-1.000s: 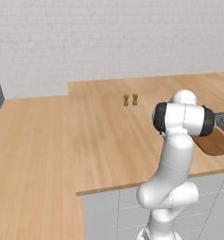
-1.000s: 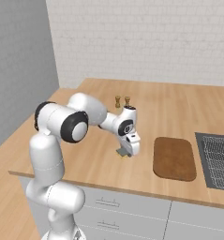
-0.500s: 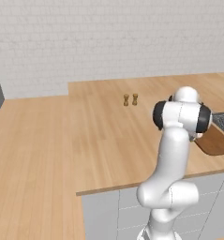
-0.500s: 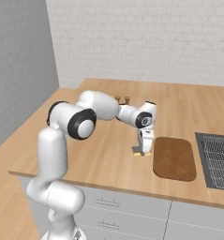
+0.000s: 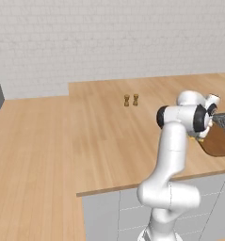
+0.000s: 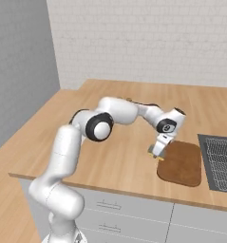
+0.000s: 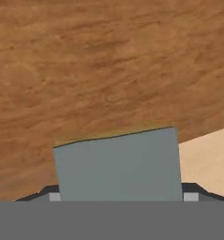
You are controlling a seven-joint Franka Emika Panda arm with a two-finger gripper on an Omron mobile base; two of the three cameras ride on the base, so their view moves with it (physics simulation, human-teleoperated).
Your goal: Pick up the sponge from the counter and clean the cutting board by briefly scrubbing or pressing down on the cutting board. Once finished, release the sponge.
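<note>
My gripper [image 6: 157,153] is shut on the sponge [image 6: 155,154], a small grey-green pad with a yellow layer, and holds it just over the left edge of the cutting board [image 6: 182,163]. In the hand view the sponge [image 7: 118,166] stands between the fingertips [image 7: 190,195], with the reddish-brown cutting board [image 7: 108,70] close below it and a strip of the counter [image 7: 212,154] at the right. In the left base view the arm hides most of the hand, and the cutting board [image 5: 220,141] shows beyond it. I cannot tell whether the sponge touches the board.
Two small brown shakers [image 5: 131,99] stand further back on the counter [image 5: 100,136]. A dark grey gridded panel [image 6: 222,161] lies right of the board. The counter's front edge [image 6: 134,192] runs close under the board. A brick wall closes the back.
The gripper has carried the sponge to the right across the counter, from well left of the board to over its left edge. The arm has stretched out further.
</note>
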